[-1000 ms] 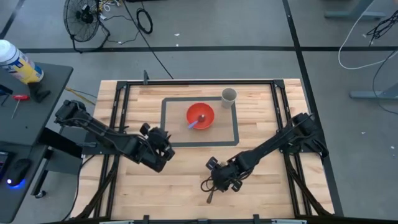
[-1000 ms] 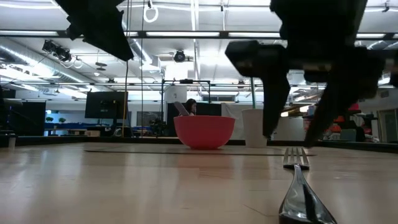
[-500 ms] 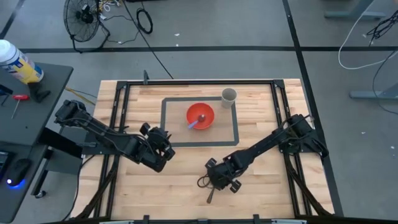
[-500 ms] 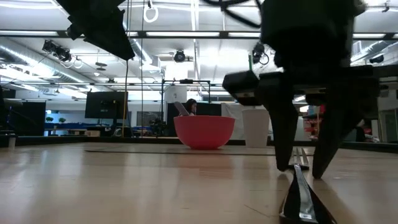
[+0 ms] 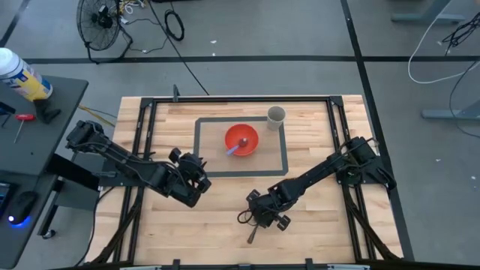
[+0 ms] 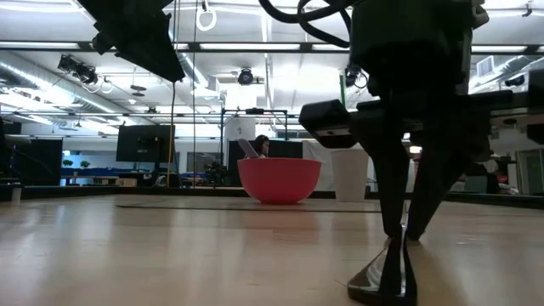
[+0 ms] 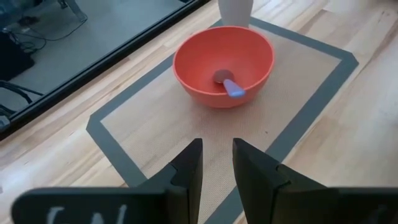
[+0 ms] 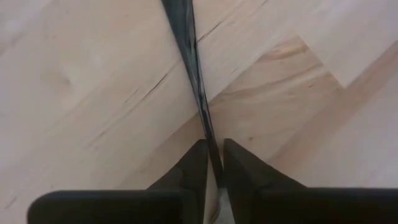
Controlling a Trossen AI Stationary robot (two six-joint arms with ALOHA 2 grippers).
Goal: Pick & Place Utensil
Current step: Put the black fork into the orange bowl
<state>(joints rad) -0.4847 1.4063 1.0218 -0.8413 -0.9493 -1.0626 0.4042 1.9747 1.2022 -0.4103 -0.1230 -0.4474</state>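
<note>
No readable text at this moment.
Nothing legible is showing in any view: pale marks are appearing on the dark housing of the left end effector (image 7: 216, 163) in the left wrist view, but they are cut off at the frame edge and cannot be made out; the white and yellow canister (image 5: 19, 73) on the side cart is carrying a printed label too small to read; the screens in the room behind the bench (image 6: 170, 246) are dark, without any decipherable characters.
</note>
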